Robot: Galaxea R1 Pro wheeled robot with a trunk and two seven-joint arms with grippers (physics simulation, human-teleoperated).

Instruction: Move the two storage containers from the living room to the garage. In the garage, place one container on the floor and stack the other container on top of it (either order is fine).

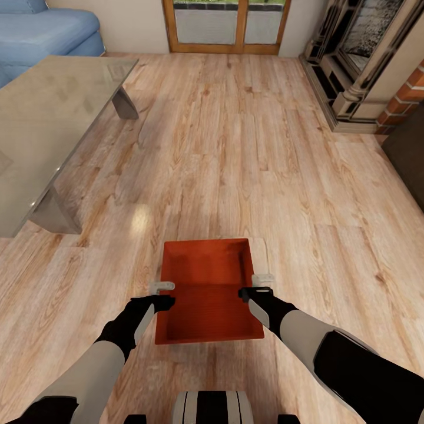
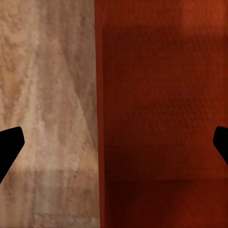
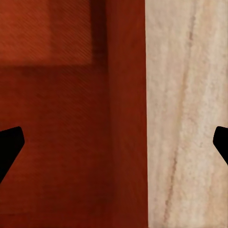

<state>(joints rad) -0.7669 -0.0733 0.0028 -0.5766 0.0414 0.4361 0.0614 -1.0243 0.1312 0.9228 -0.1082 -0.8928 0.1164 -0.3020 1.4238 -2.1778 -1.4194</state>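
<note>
Left gripper (image 1: 162, 292) at the bin's left wall, about 9 o'clock on the bin; right gripper (image 1: 259, 285) at the right wall, about 3 o'clock. Both spread wide: in each wrist view the two dark fingertips (image 2: 10, 145) (image 3: 10, 145) sit at opposite edges, one over the inside of the bin, the other over the floor, the wall between them. No sure sign of the pads touching the wall; jaws apart, not clamped.

Orange-red bin (image 1: 207, 294) open-topped, straight ahead at 12 o'clock, just in front of the robot's base, on the light wood plank floor (image 1: 247, 165). Inside bare, smooth walls (image 2: 156, 114) (image 3: 61, 142) seen close in both wrist views, the rim running as a straight line against the planks (image 2: 47, 114) (image 3: 185, 114).

Glass-topped table (image 1: 53, 123) at 10 o'clock, well apart from the bin. Blue sofa (image 1: 41, 32) beyond it, toward 11 o'clock. Glazed wooden patio doors (image 1: 227, 26) far off at 12 o'clock. Fireplace (image 1: 359, 65) with red brick (image 1: 406, 97) at 2 o'clock. Black-gloved forearms reaching in from 7 and 5 o'clock.
</note>
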